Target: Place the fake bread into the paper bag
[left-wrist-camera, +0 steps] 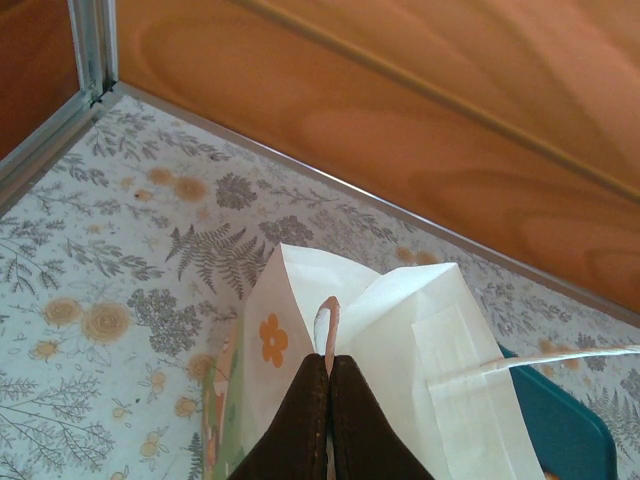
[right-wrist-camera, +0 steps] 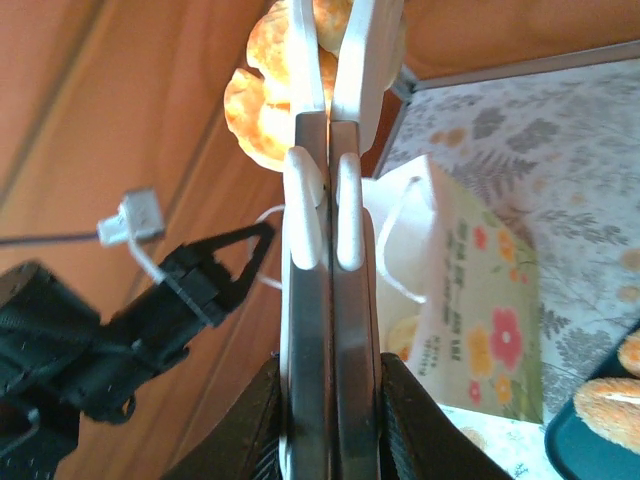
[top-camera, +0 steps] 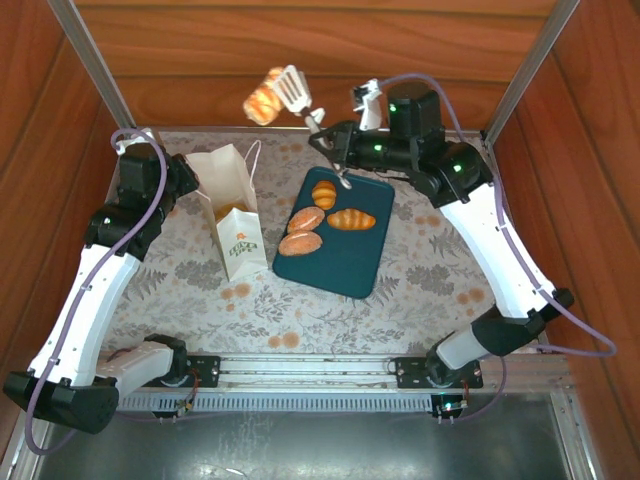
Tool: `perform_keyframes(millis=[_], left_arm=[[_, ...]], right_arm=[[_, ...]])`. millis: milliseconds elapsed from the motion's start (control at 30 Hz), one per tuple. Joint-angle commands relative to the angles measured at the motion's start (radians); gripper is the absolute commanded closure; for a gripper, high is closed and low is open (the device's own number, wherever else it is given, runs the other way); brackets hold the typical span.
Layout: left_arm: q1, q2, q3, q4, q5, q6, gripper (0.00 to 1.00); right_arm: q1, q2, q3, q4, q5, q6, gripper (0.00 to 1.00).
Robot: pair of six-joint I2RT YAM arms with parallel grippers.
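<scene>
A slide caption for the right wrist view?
Right pincer clamps white tongs holding a roll; paper bag behind.

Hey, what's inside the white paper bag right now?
At least one golden roll shows through the open top of the paper bag; its walls hide anything deeper.

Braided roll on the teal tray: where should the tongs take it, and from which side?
Come straight down from above and close the tongs across the narrow middle of the braided roll. It lies flat, long axis left-right in the top view, so its short width probably suits the blades. Oval rolls crowd its left end; bare tray flanks its near and far sides.
</scene>
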Motion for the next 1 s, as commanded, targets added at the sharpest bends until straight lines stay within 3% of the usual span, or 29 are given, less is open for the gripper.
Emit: perform_keyframes(millis=[0,567,633,833,967], left_arm=[[0.004,-0.020,-0.004,-0.002,-0.022,0.009,1.00],[0.004,-0.042,-0.015,-0.007,-0.052,-0.008,1.00],[0.004,-0.038,-0.013,-0.006,-0.049,-0.008,1.00],[0.004,-0.023,-0.004,-0.005,-0.041,-0.004,1.00],[0.004,-0.016,0.001,-0.005,-0.039,-0.004,1.00]], right_arm=[[0.063,0.042,0.066,-0.015,0.043,-0.116,0.87],[0.235,0.173,0.097,-0.195,0.253,-0.349,0.83],[0.246,0.184,0.099,-0.209,0.263,-0.363,0.80],[0.255,0.195,0.117,-0.225,0.278,-0.378,0.59],[0.255,0.203,0.152,-0.236,0.280,-0.380,0.56]])
